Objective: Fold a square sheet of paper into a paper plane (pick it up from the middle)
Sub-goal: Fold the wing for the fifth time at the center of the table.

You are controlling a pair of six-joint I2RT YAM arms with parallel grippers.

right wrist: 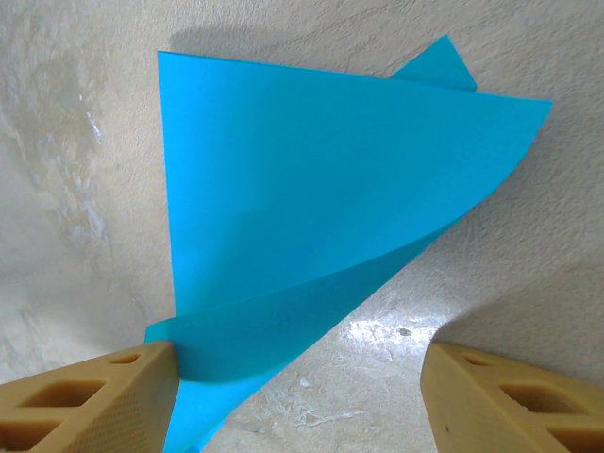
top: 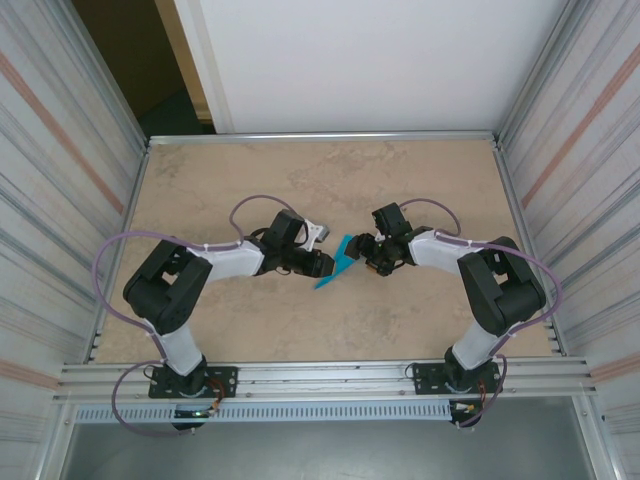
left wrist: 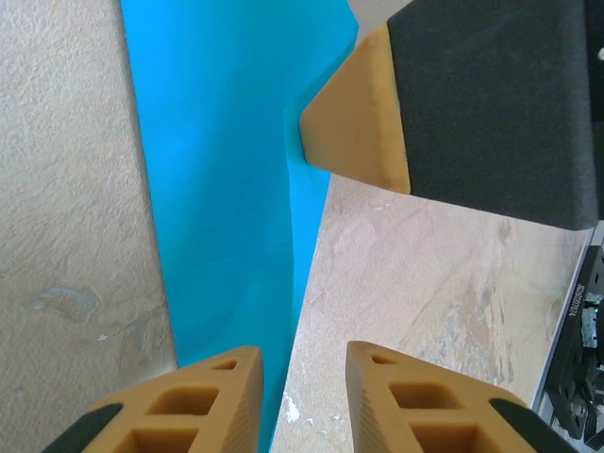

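While I watch from the top cam, both arms reach inward and meet near the centre of the counter (top: 300, 180), w/ the blue paper (top: 336, 264) between them as a narrow slanted shape, partly folded.

(a) Top cam. The left tool (top: 326, 265) sits at the paper's left side and the right tool (top: 367, 252) at its upper right. Both are close to the sheet, but contact is too small for me to judge here.

(b) Left wrist cam. The left tool's jaws stand apart and released. Bare counter shows in the gap, plus the paper's lower tip, and nothing is clamped. The paper runs as a long strip from the top of the pic down beside the lower-left finger (left wrist: 189, 406). A raised fold edge runs along its right side. One tan fingertip of the right tool touches that right edge near the top.

(c) Right wrist cam. The right tool's jaws are spread wide and grasp nothing. The paper lies ahead as a broad triangle, w/ a straight left edge and its point to the right. Its upper flap curls up off the counter and casts a shadow. A corner of the lower layer pokes out at top right. The sheet's near corner is just beside the lower-left finger (right wrist: 94, 396); I can't tell if they touch.
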